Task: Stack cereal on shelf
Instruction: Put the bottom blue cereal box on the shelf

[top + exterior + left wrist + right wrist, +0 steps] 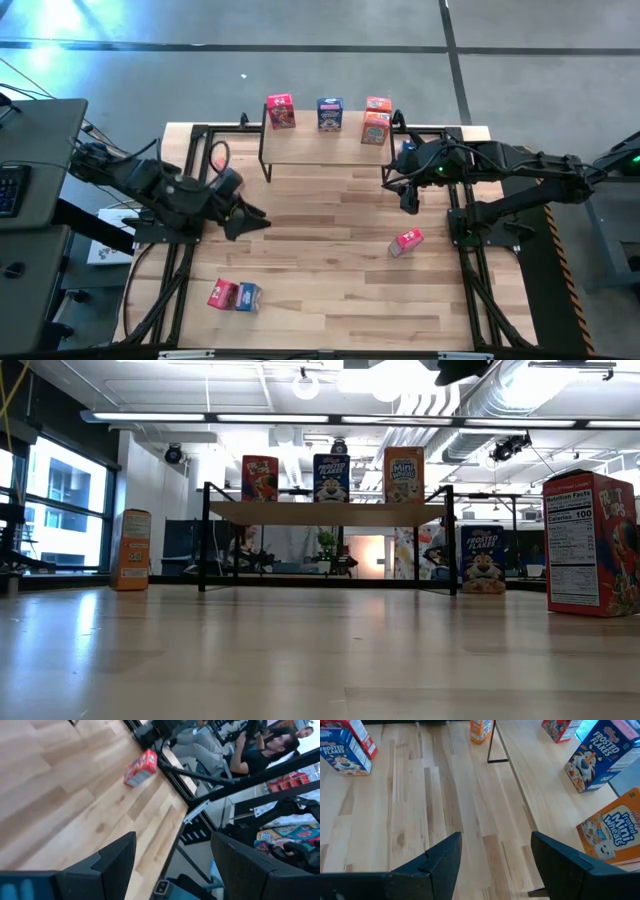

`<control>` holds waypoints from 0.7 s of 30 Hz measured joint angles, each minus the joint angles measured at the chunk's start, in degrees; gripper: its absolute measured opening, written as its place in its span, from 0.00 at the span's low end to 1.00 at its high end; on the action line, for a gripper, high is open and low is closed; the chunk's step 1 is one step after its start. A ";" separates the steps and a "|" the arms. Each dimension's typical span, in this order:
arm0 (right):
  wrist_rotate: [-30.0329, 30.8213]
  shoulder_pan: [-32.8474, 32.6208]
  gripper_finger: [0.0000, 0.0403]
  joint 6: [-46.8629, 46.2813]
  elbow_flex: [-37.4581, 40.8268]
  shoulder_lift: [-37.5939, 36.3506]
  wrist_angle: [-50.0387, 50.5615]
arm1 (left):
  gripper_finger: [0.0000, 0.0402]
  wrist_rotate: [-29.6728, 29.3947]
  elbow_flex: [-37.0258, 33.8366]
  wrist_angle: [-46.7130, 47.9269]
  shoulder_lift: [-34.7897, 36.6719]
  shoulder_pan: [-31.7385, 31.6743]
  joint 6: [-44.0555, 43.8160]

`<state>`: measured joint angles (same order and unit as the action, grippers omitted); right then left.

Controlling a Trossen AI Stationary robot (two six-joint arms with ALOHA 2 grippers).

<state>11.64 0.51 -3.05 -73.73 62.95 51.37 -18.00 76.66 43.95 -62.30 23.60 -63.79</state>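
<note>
The shelf [325, 150] stands at the table's far middle. On its plank top stand a pink-red box [280, 112], a blue box [330, 113] and two orange boxes, one behind the other, all upright on their bases; all but the rear orange one also show in the low view [331, 478]. My left gripper [255, 220] is open and empty over the table's left middle. My right gripper [408, 200] is open and empty just off the shelf's right end, and the shelf's boxes [595, 755] lie ahead of its fingers. A pink-red box [405, 242] lies on the table nearer than my right gripper.
A pink-red box [222, 294] and a blue box [248, 296] stand together near the front left. An orange box [131, 550] stands left of the shelf and a blue one [483, 560] by its right legs. A person [260, 750] sits beyond the right edge.
</note>
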 joint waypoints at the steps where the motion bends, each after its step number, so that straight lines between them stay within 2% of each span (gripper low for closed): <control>1: 0.00 0.00 0.58 -0.15 0.00 0.01 0.07 | 0.62 -0.01 0.46 0.44 -0.67 0.67 -0.70; 11: -0.02 0.00 0.58 -2.12 0.00 0.12 0.36 | 0.57 -0.65 8.39 13.53 -9.04 7.91 -11.48; 21: -0.33 0.00 0.58 -2.10 0.00 0.10 1.76 | 0.57 -0.90 8.79 17.10 -12.51 11.52 -16.58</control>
<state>11.31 0.51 -5.15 -73.73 63.05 53.13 -18.90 85.45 61.05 -74.81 35.11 -80.37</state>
